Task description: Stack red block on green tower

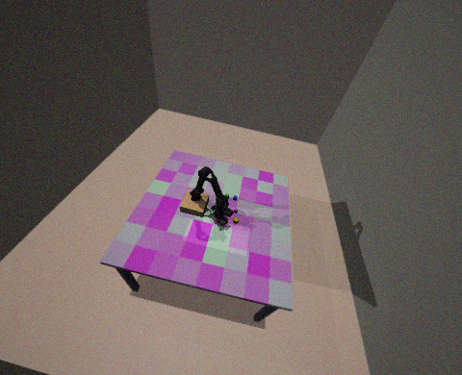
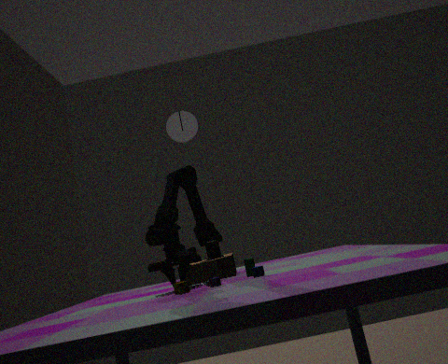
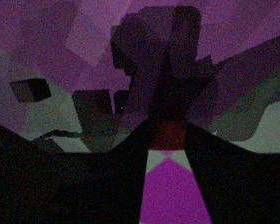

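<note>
The red block (image 3: 168, 136) is at table height, between the fingertips in the wrist view; the top and exterior views are too small or dark to outline it. Handling estimate: light, rigid and not fragile, with flat faces that should grip without deforming. Slip risk is judged low if the pads seat squarely. Take hold on two opposite side faces, at mid-height, leaving the underside free for seating on the tower.

The fingers of the gripper (image 1: 220, 221) (image 2: 179, 281) (image 3: 167, 123) are drawn in and clamped on the red block, one against each side. Whether the block has lifted off the table (image 1: 164, 240) (image 2: 303, 277) cannot be told.

Arm pose: the arm (image 1: 216, 187) (image 2: 193, 196) rises from its wooden base (image 1: 192, 209) (image 2: 216, 268), folds at a high elbow and drops steeply, so that the gripper points down. The yellow block (image 1: 236, 220) (image 2: 182, 287) stands near the gripper (allow side clearance when withdrawing).

The green tower (image 1: 227, 195) (image 2: 249, 267) stands upright, apart from the gripper, with the blue block (image 1: 235, 197) (image 2: 259, 272) close by. Stacking is not yet done. Recommended next step: confirm the grip, raise the block vertically above tower height, then traverse. Lower it level and centred; an off-centre contact or low approach could topple the tower.
</note>
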You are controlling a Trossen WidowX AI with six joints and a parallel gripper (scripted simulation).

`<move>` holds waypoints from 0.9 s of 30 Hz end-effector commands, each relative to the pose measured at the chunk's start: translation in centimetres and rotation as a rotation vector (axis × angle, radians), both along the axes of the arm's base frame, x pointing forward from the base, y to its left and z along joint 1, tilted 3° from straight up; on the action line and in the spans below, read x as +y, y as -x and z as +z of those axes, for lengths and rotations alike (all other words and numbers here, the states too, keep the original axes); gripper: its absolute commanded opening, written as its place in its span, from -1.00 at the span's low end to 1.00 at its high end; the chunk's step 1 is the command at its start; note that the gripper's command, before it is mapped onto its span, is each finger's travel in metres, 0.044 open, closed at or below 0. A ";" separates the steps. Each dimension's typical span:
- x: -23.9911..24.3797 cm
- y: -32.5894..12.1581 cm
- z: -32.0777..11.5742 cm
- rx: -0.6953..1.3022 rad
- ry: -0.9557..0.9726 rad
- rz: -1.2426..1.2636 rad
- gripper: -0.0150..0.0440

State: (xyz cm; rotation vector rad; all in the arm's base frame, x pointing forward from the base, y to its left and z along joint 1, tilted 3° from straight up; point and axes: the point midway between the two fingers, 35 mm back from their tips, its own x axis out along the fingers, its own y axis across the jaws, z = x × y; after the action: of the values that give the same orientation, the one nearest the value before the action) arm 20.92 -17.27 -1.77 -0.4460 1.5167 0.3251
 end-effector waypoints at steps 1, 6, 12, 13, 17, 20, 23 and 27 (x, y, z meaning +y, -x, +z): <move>0.0 0.0 0.0 -0.003 -0.001 0.003 -0.23; 0.0 0.0 1.2 -0.003 -0.001 0.003 -0.49; 0.3 0.1 4.4 -0.003 -0.001 0.003 -0.49; 0.3 0.1 4.9 -0.003 -0.001 0.003 -0.49; 0.4 0.2 7.1 -0.003 -0.001 0.003 -0.49; 0.6 0.3 8.8 -0.004 -0.001 0.003 -0.49; 0.7 0.3 10.5 -0.004 -0.001 0.003 -0.49; 0.8 0.4 11.8 -0.004 -0.001 0.003 -0.49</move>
State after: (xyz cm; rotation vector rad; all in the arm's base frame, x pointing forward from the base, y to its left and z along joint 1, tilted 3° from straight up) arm 20.57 -16.63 9.11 -0.4507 1.5139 0.3277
